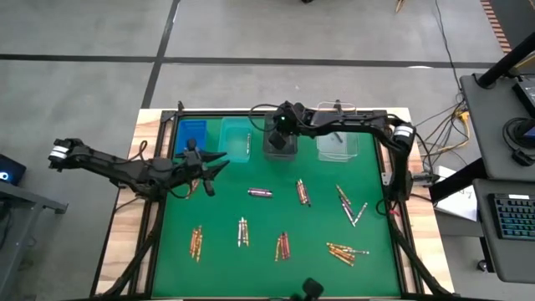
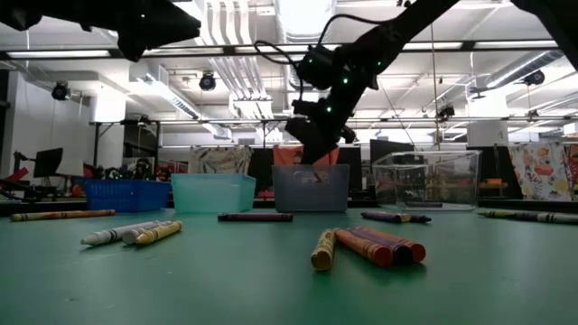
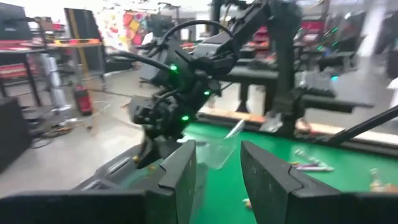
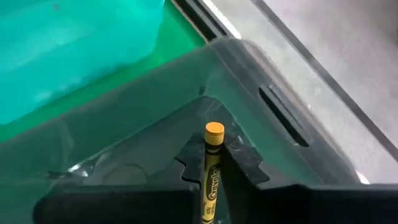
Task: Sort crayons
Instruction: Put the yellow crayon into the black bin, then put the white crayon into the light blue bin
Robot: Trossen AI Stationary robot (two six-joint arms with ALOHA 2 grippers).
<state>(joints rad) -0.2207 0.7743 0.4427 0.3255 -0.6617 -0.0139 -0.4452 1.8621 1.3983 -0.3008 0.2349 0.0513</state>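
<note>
right gripper (image 4: 214, 171) over grey bin (image 1: 281, 142), pinching crayon (image 4: 212, 168)

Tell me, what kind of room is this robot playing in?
Probably a robot lab or workshop. Bare pipes and strip lights run along the ceiling, a computer keyboard sits on a desk beside the green table, and cables trail over the concrete floor.

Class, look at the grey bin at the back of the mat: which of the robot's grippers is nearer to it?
The right gripper: it hangs directly over the grey bin, gripping a gold-orange crayon. The left gripper hovers off to the side, past the teal bin.
</note>
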